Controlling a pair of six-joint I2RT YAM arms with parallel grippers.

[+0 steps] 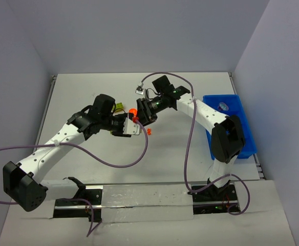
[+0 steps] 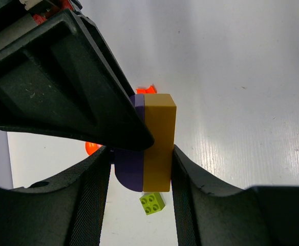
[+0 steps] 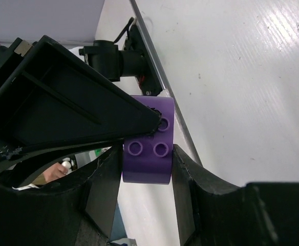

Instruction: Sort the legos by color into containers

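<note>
A yellow brick point(image 2: 158, 143) and a rounded purple piece point(image 2: 129, 171) are stuck together. They hang above the table between both arms. My left gripper point(image 2: 141, 192) is shut on this pair, one finger point(image 2: 190, 200) against the yellow side. My right gripper point(image 3: 147, 177) is still part open around the purple piece point(image 3: 148, 154), and its finger crosses the left wrist view. In the top view both grippers point(image 1: 130, 125) point(image 1: 142, 115) meet mid-table. A lime-green brick point(image 2: 152, 203) and orange pieces point(image 2: 92, 148) point(image 1: 149, 131) lie on the table below. The blue tray point(image 1: 246, 123) stands far right.
Another green-yellow piece point(image 1: 119, 106) lies behind the left arm's wrist. A small item point(image 1: 222, 106) lies in the tray's far compartment. The table's raised edges run along the left and right sides. Purple cables loop over the near half.
</note>
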